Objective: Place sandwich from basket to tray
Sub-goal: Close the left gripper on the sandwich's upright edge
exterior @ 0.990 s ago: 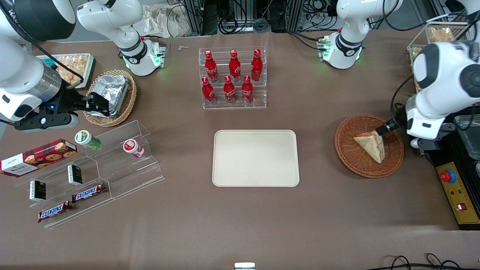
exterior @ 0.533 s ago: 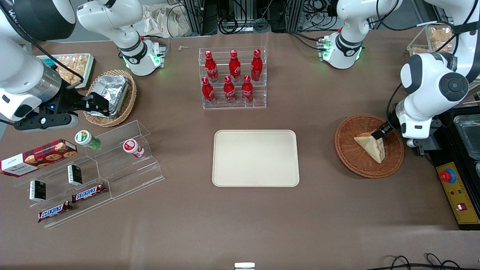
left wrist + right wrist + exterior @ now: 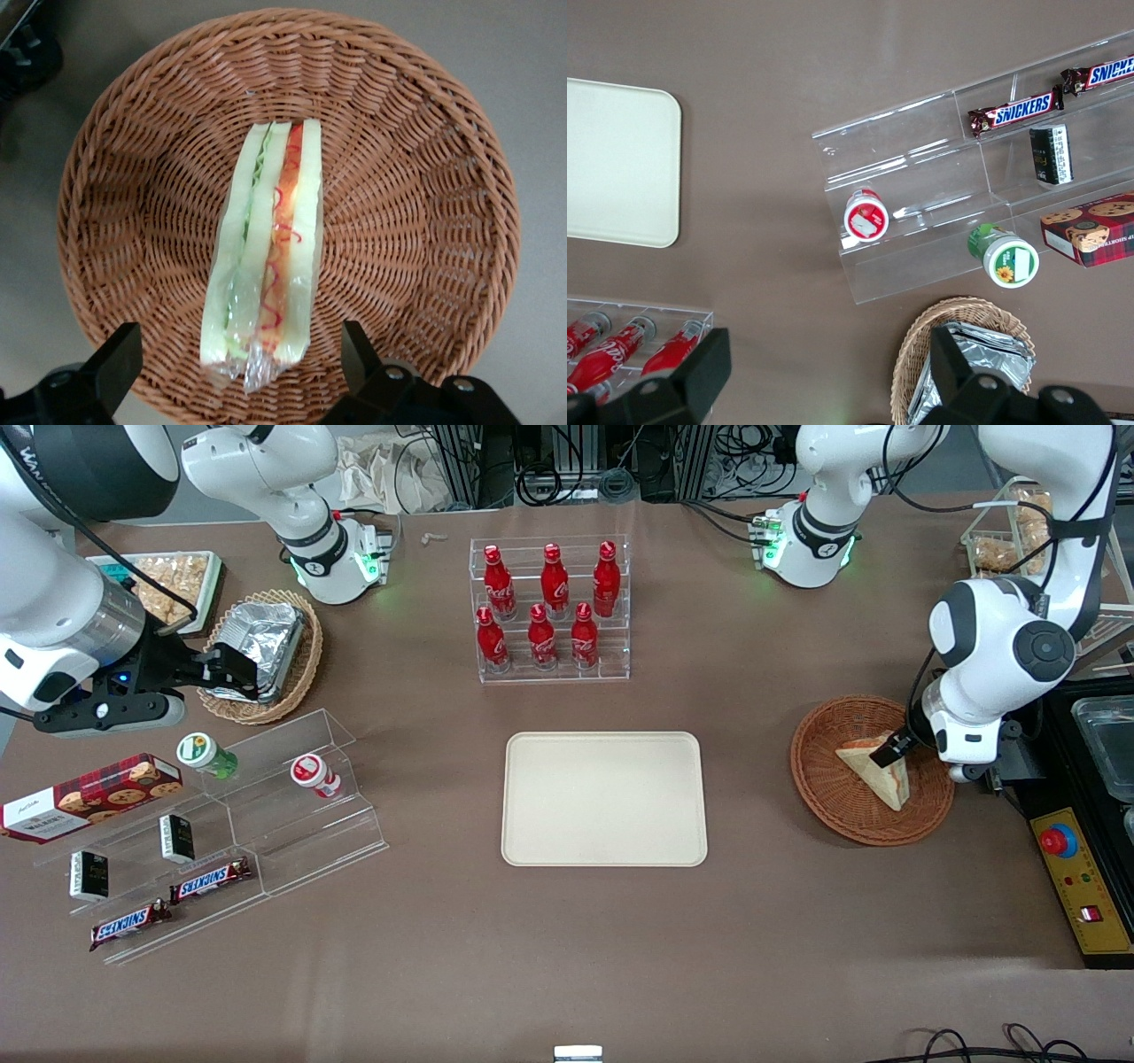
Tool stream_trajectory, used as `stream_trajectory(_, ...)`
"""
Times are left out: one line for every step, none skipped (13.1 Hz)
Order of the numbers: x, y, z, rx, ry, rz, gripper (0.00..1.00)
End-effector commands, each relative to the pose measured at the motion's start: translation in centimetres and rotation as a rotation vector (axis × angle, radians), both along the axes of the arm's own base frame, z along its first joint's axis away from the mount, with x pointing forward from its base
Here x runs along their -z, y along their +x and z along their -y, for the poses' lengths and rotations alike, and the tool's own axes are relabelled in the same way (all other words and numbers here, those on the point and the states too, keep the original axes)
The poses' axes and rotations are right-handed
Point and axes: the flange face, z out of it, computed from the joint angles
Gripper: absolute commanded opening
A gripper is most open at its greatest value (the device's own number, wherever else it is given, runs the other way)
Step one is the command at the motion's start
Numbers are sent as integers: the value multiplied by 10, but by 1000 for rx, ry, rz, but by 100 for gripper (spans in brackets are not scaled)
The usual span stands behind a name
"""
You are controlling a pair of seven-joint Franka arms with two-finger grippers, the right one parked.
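Now | end effector lower than before, spread astride sandwich | basket unmoved

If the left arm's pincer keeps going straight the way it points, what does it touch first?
Most likely the sandwich: the open pincer points down into the basket, fingers either side of the wedge's cut edge. The remaining height is unclear.

White rounded arm links, black joint caps; black end effector.
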Motion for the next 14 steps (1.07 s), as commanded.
stream_trajectory(16, -5, -5, -24, 5, 20, 100)
stream_trajectory(23, -6, -5, -25, 2, 20, 100)
stream_trajectory(27, -7, -6, -27, 0, 22, 100)
stream_trajectory(36, -9, -5, -26, -3, 22, 100)
stream_trajectory(40, -11, -6, -28, -4, 35, 100)
stream_trajectory(47, -13, -5, -28, -6, 41, 100)
stream_trajectory(51, -13, -5, -26, -8, 38, 100)
stream_trajectory(52, -13, -6, -29, -10, 37, 78)
stream_trajectory(51, -13, -6, -28, -8, 38, 28)
stream_trajectory(49, -12, -6, -31, -8, 43, 0)
stream_trajectory(46, -11, -6, -32, -7, 49, 0)
stream_trajectory(42, -9, -7, -49, -5, 58, 0)
stream_trajectory(33, -7, -7, -61, -1, 71, 0)
stream_trajectory(24, -6, -7, -60, 3, 80, 0)
